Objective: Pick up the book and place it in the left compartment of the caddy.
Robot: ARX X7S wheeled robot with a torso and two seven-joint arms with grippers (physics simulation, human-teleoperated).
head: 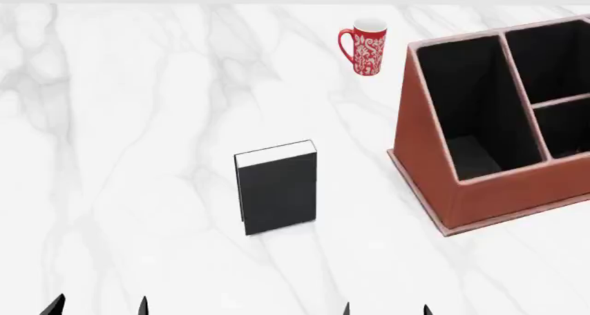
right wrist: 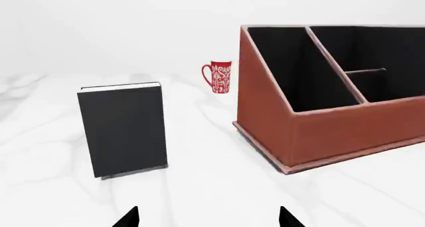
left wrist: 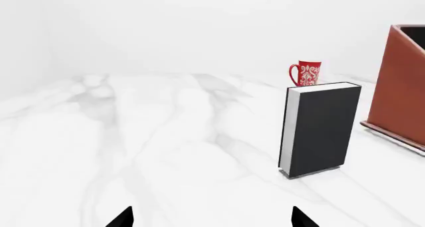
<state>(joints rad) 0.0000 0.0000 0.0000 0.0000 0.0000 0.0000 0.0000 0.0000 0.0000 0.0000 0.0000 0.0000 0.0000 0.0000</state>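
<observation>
The black book (head: pixel 276 188) stands upright on the white marble table (head: pixel 138 156), white page edges on top; it also shows as the book (left wrist: pixel 320 128) and the book (right wrist: pixel 123 131). To its right sits the reddish-brown caddy (head: pixel 433 184), also the caddy (right wrist: pixel 332 132), with its long black-lined left compartment (head: pixel 470 108) empty. My left gripper (head: pixel 99 307) and right gripper (head: pixel 385 309) sit at the near edge, both open with only fingertips showing, well short of the book. In the wrist views the left gripper (left wrist: pixel 211 218) and right gripper (right wrist: pixel 208 218) hold nothing.
A red-and-white patterned mug (head: pixel 365 47) stands at the back of the table, behind the book and left of the caddy. The caddy's smaller divided sections (head: pixel 557 87) lie to the right of the left compartment. The caddy's wall (left wrist: pixel 398 92) shows at the left wrist view's edge.
</observation>
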